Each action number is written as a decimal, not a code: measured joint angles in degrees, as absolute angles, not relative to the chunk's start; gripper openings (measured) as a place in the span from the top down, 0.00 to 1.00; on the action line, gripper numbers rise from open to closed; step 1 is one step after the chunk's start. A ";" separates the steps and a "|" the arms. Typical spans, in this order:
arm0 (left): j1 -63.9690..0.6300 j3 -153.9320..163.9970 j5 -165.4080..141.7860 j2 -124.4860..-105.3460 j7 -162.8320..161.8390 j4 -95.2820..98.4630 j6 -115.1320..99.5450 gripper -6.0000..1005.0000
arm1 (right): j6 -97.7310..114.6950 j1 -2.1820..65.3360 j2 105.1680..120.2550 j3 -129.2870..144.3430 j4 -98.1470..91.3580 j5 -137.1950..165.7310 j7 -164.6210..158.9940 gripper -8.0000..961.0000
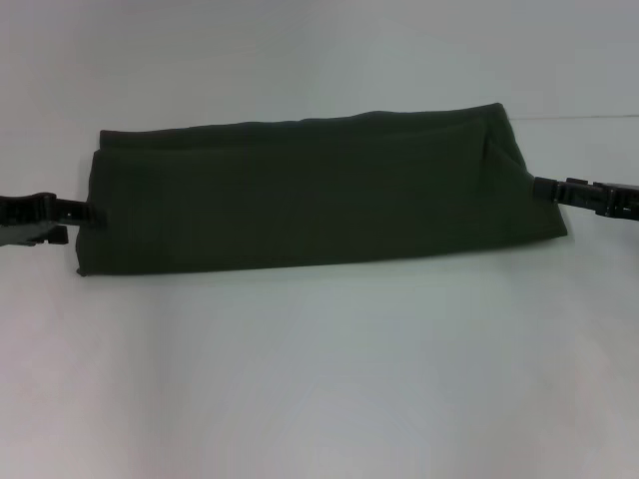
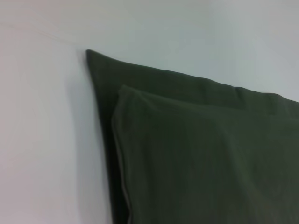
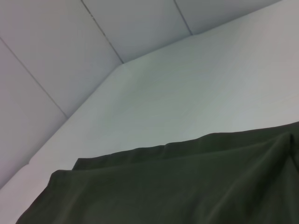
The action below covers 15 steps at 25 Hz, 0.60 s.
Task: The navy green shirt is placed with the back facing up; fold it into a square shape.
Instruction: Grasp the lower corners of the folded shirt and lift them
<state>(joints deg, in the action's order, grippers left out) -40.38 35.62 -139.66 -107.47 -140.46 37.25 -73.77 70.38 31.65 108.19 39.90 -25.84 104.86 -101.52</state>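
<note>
White table (image 1: 319,379) lies bare around the navy green shirt (image 1: 310,195) — a soft, long folded band; left gripper (image 1: 85,212) and right gripper (image 1: 539,186) meet its ends at mid-frame edges — finger state unclear.

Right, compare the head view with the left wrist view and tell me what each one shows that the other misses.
Only the head view shows the whole shirt as a long folded band, with the left end effector at its left end and the right end effector at its right end. Whether their fingers are open or shut is not visible.

Only the left wrist view shows a close look at one end of the shirt, where an upper layer with a stitched edge lies over a lower layer that sticks out past it.

Both show the dark green shirt lying on the white table.
</note>
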 joint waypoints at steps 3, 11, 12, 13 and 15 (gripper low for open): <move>-40.29 35.48 -139.78 -107.76 -140.70 36.95 -72.50 0.39 | 70.65 31.65 108.06 39.95 -25.93 104.86 -101.45 0.13; -40.85 36.21 -140.19 -108.21 -140.80 34.96 -69.55 0.14 | 70.27 31.33 106.84 40.06 -25.96 105.00 -102.87 0.13; -40.93 36.25 -140.44 -108.21 -140.82 34.86 -69.21 0.14 | 70.30 31.31 106.68 40.01 -25.97 105.20 -103.24 0.13; -41.02 36.28 -140.73 -108.22 -140.84 34.76 -68.72 0.14 | 70.35 31.31 106.63 39.96 -25.97 105.39 -103.42 0.13; -41.12 36.32 -140.99 -108.33 -140.89 34.46 -67.73 0.15 | 70.35 31.30 106.59 39.80 -25.97 105.94 -103.60 0.13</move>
<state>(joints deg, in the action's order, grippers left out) -41.12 36.32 -140.99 -108.33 -140.89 34.46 -67.73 70.35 31.30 106.59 39.80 -25.97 105.94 -103.60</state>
